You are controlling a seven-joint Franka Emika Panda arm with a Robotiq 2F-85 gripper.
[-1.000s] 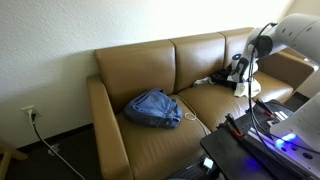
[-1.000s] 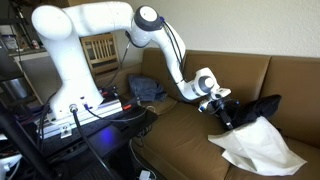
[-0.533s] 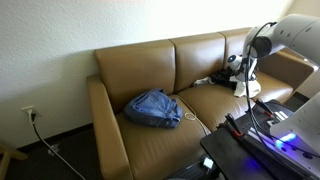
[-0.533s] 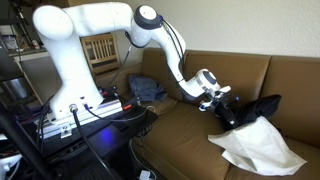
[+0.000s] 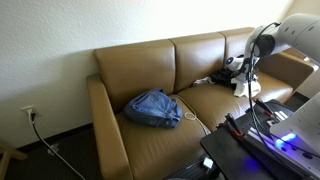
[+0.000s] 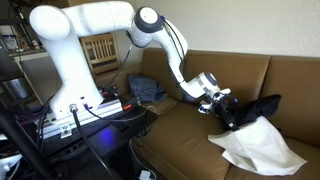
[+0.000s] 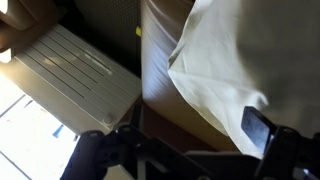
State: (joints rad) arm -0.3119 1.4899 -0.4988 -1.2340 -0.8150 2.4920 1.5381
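My gripper [image 6: 226,107] hangs low over the brown sofa [image 6: 180,125], just beside a crumpled white cloth [image 6: 258,148] and a black cloth [image 6: 264,104]. Its jaws stand wide open with nothing between them. In the wrist view the gripper [image 7: 190,142] frames the white cloth [image 7: 220,60]; one fingertip [image 7: 257,130] lies over the cloth's edge, and bare sofa leather [image 7: 160,85] fills the gap. In an exterior view the gripper [image 5: 238,68] is above the white cloth [image 5: 243,88] on the far seat.
A blue denim garment [image 5: 152,108] lies on another sofa cushion, also seen behind the arm [image 6: 146,88]. The robot's base and cabling [image 6: 85,110] stand in front of the sofa. A pale slatted panel [image 7: 70,70] shows beside the sofa.
The gripper has eased slightly higher and closer to the white cloth. Its jaws have stayed open.
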